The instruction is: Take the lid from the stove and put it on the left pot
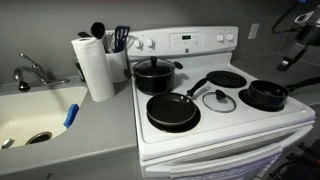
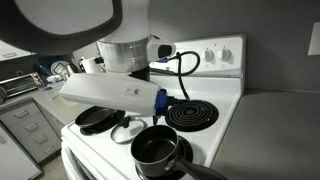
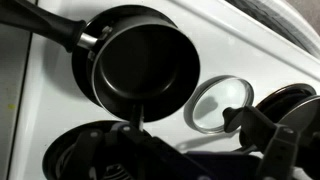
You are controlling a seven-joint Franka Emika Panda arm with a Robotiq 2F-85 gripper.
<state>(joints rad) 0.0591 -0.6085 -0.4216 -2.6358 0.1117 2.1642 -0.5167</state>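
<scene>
The clear glass lid (image 1: pixel 219 100) with a black knob lies flat on the white stove (image 1: pixel 225 125) between the burners. It also shows in an exterior view (image 2: pixel 128 130) and in the wrist view (image 3: pixel 218 103). The small black saucepan (image 1: pixel 265 95) stands empty on a front burner, next to the lid; it also shows in an exterior view (image 2: pixel 155 150) and the wrist view (image 3: pixel 145 60). My gripper (image 3: pixel 190 122) hovers above the stove near the lid, open and empty, its dark fingers high above the stove and not yet around the lid. The arm (image 1: pixel 292 45) reaches in above the saucepan.
A wide black frying pan (image 1: pixel 172 112) sits on a front burner and a taller lidded black pot (image 1: pixel 153 75) behind it. One coil burner (image 1: pixel 226 78) is bare. A paper towel roll (image 1: pixel 97 68), a utensil holder and a sink (image 1: pixel 35 115) stand on the counter beside the stove.
</scene>
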